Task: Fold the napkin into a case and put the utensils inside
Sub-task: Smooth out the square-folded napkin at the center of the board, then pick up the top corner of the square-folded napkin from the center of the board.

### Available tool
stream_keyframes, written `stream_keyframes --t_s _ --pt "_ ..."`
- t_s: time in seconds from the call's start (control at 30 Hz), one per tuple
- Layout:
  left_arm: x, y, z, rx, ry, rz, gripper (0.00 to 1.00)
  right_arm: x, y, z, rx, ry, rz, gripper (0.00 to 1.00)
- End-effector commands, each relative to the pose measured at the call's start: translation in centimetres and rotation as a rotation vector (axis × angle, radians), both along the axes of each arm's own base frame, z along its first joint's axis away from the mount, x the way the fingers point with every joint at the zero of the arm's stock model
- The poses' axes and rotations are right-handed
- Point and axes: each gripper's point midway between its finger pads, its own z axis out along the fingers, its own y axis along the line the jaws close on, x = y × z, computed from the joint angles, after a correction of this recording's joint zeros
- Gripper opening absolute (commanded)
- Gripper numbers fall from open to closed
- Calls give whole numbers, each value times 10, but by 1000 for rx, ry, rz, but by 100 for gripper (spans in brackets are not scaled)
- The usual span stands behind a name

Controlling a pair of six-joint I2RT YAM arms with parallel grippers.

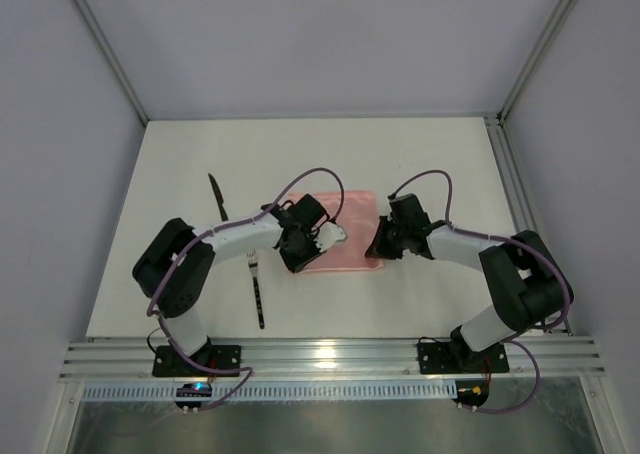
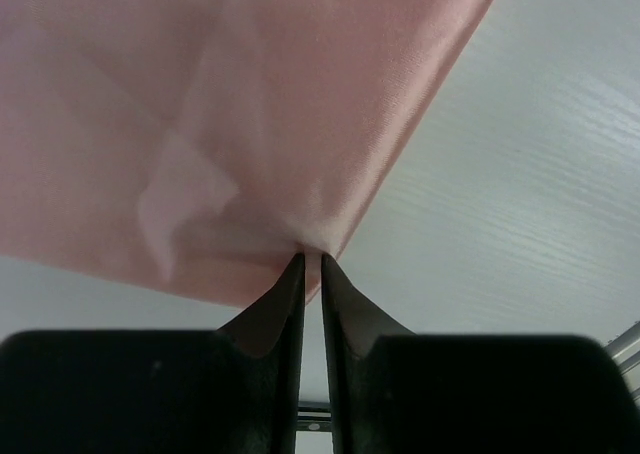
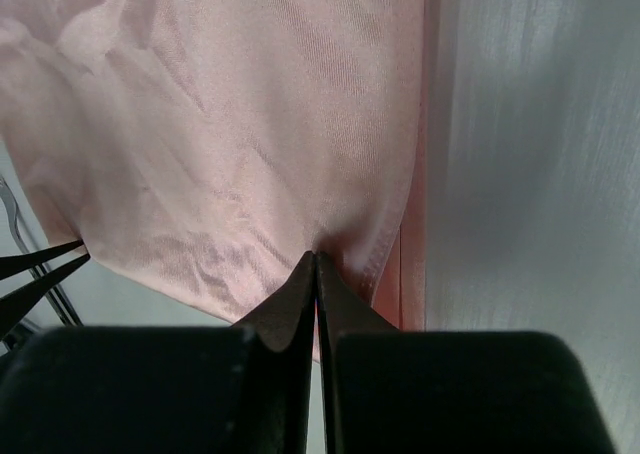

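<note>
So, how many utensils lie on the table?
2. The slender black knife lies left of the pale-pink cloth napkin, farther back; the dark-handled fork lies left too, nearer the front. Napkin could hide more.

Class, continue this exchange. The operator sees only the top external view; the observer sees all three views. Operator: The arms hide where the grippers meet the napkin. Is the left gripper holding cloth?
Observer: Yes. The left gripper is pinched shut on a corner of the napkin, and the cloth puckers there.
Operator: And the right one?
Observer: The right gripper is shut on the napkin's near edge, close to its side edge.
Operator: Is it one layer there?
Observer: A darker pink strip runs along that side edge, as if cloth is folded under. I cannot tell how many layers there are.
</note>
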Motion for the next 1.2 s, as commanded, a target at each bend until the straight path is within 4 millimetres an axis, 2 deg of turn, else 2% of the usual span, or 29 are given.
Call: stream_keyframes --t_s 0.0,0.13,0.33,0.43,0.5,0.57,0.6,0.63,0.67,0.7,0.73,0.77,0.8,0.83,0.87,0.9,0.93,0.97,1.0,1.07,1.17 --pt "-7 18 -9 62 4 -30 12 3 -14 -17 -78 13 -22 4" --pt "-14 30 -7 69 22 -32 13 0 -23 -21 -100 31 -32 4" --pt "4 39 12 42 -31 6 15 -1 -22 -20 -96 33 -22 4" --pt "8 36 25 -3 -21 26 17 6 -14 -7 -62 2 10 4" --pt "14 26 46 -59 -48 22 19 9 -3 8 -18 -25 76 4" --pt "17 23 63 -91 -60 30 21 23 8 39 11 -79 115 4" --pt "29 21 82 -129 -97 54 23 28 12 53 23 -104 135 5" --pt "34 24 89 -141 -100 79 25 41 16 82 24 -173 156 6" --pt "45 32 97 -162 -101 140 30 48 16 97 15 -211 162 10" --pt "57 35 105 -178 -116 179 33 64 11 122 -34 -277 157 14" --pt "65 42 106 -184 -115 217 35 72 7 132 -65 -304 149 24" --pt "74 49 107 -185 -119 267 37 82 2 140 -100 -330 141 27" --pt "88 64 104 -178 -123 328 38 98 -6 157 -157 -374 132 29" --pt "99 75 103 -181 -127 385 39 113 -12 158 -194 -365 122 29" --pt "100 75 101 -179 -125 386 40 116 -15 144 -230 -344 132 29" --pt "107 83 99 -170 -128 415 41 128 -20 150 -263 -344 125 29" --pt "111 85 95 -162 -127 424 41 138 -29 145 -327 -347 130 29" --pt "115 88 94 -157 -140 432 43 146 -31 126 -366 -306 139 29" --pt "120 92 92 -137 -156 442 43 155 -30 130 -373 -317 142 29" --pt "129 95 87 -120 -165 449 43 167 -33 110 -423 -299 168 29" --pt "139 93 79 -125 -144 460 43 183 -34 103 -452 -311 180 29"
